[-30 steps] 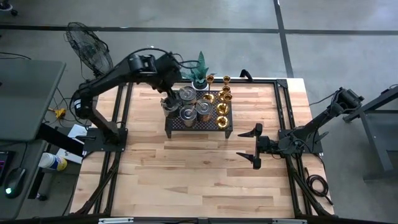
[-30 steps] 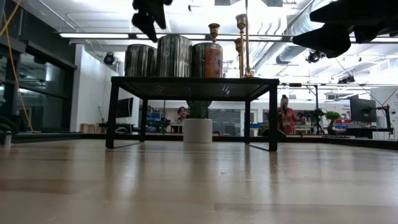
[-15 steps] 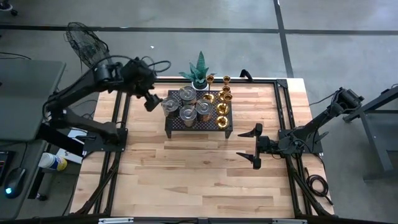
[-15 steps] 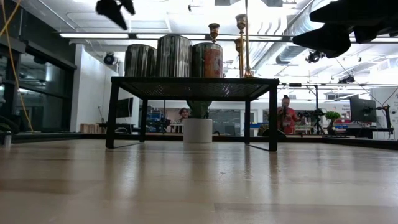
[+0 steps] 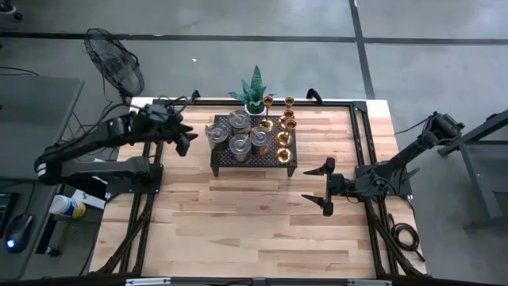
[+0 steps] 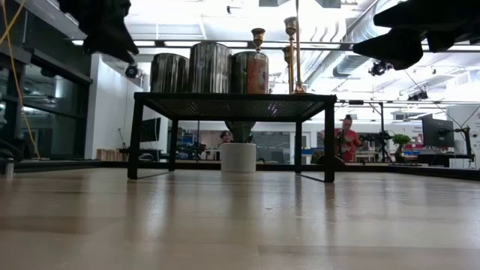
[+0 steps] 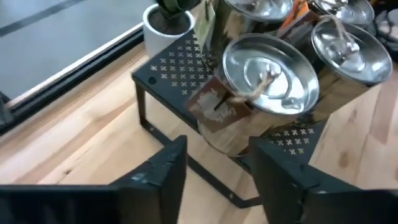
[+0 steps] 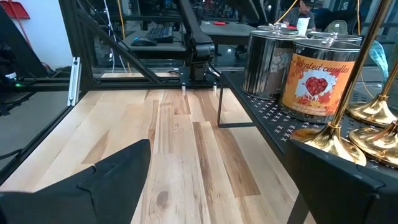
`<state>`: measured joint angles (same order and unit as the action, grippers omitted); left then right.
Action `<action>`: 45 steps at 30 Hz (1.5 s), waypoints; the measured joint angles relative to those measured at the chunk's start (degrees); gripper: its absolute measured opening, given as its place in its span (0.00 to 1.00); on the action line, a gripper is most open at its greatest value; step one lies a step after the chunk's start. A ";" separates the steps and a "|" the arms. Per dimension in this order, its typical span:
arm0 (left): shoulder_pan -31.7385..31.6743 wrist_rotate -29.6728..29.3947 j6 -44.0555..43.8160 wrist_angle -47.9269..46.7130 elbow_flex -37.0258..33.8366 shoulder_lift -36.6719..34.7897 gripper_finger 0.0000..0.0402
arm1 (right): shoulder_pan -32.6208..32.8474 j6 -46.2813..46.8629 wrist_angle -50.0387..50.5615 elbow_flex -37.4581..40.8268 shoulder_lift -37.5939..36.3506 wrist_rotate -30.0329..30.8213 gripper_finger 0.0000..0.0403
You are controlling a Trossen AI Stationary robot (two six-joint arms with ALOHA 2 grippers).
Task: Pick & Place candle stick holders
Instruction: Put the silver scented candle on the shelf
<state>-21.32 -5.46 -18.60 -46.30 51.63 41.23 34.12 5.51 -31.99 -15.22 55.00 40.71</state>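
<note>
At the 9 o'clock side of the rack [image 5: 252,158] (12 o'clock being the table's far edge in the high view): left gripper [image 5: 182,140] hangs just off the rack's left end, above the table [image 5: 238,230].

- Change: a second ago this gripper sat right over the silvery tins; half a second ago it had drawn back toward 9 o'clock. Now it is clear of the rack and lower, the arm folded back toward its base.
- Left wrist view: both fingers stand apart with nothing between them. The nearest tin [image 7: 267,68] stands on the rack corner beyond, untouched.
- Reading: the gripper is closing on nothing and the arm is pulling back. The next pick has not begun.
- Right gripper [image 5: 327,186] waits at 4 o'clock of the rack, high over the table. Its fingers are spread wide and it holds nothing.

Count, high view:
- Silvery tins [image 5: 239,144]: four, all upright on the rack's 9 o'clock half, the same number as a second ago.
- Brass holders [image 5: 283,140]: at least five, probably six or seven. They cluster on the rack's 3 o'clock half and just past its 12 o'clock edge, too tightly for a sure count.
- Plant [image 5: 254,89]: one, at 12 o'clock behind the rack.
- Fan [image 5: 115,54]: one, on the floor at 10 o'clock.

No candle stick holders are visible on the bare table.
</note>
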 joint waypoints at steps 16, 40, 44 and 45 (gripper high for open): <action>0.00 10.91 15.73 32.23 -23.57 -5.77 0.01 | -0.01 -0.01 -0.02 -0.02 0.00 0.00 0.90; 0.00 4.91 17.11 41.16 -25.93 -1.52 0.00 | 0.01 -0.01 -0.02 0.00 0.00 0.01 0.90; 0.00 4.92 16.91 42.52 -25.93 0.22 0.00 | -0.01 0.00 -0.01 0.00 0.00 0.00 0.90; 0.00 4.94 16.89 42.26 -25.93 0.38 0.00 | -0.01 -0.01 -0.01 0.00 0.00 0.02 0.90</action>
<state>-21.32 -0.51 -1.71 -4.04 25.69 41.61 34.11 5.50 -32.00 -15.22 55.00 40.73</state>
